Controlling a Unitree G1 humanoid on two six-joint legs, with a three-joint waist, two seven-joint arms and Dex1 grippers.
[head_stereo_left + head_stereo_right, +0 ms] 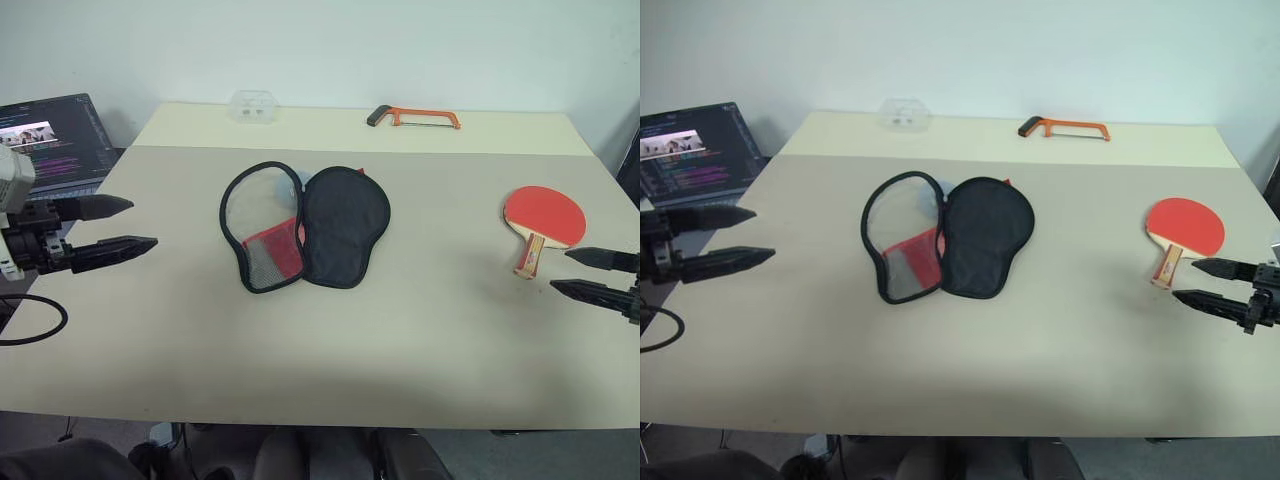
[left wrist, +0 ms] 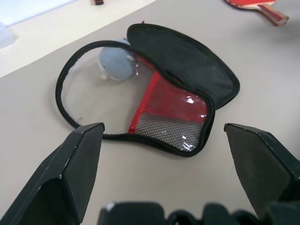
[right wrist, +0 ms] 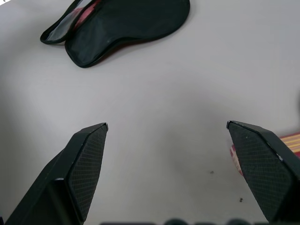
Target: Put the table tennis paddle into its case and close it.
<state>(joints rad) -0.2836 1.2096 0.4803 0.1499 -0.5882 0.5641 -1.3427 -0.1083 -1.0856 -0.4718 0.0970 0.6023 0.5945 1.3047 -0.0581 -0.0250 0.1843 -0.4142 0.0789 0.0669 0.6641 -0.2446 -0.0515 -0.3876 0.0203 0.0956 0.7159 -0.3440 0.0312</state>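
The case (image 1: 304, 227) is seen lying unzipped and spread flat near the middle of the table (image 1: 330, 350), its black-lined half on the right and a clear half with a red mesh pocket on the left; in the left wrist view a pale grey-blue round thing (image 2: 116, 64) is made out inside the clear half, next to the hinge, while from the head views only a faint bluish patch is shown there, and what it is cannot be told; nothing else is seen in the case. The table tennis paddle (image 1: 543, 222) is found well apart from the case, towards the table's right edge, red face up, handle pointing to the near edge; in the right wrist view only a striped end of its handle is caught, partly hidden behind one finger; in the left wrist view its blade is cut off by the picture's edge. The left gripper (image 1: 115, 227) is held off the table's left edge, fingers spread wide with nothing between them; the right gripper (image 1: 592, 275) is held just beside the paddle's handle, fingers likewise wide apart and empty. At the far edge an orange hacksaw (image 1: 414, 117) and a small clear box (image 1: 252, 105) are seen; a laptop (image 1: 52, 140), partly cut off, stands to the left.
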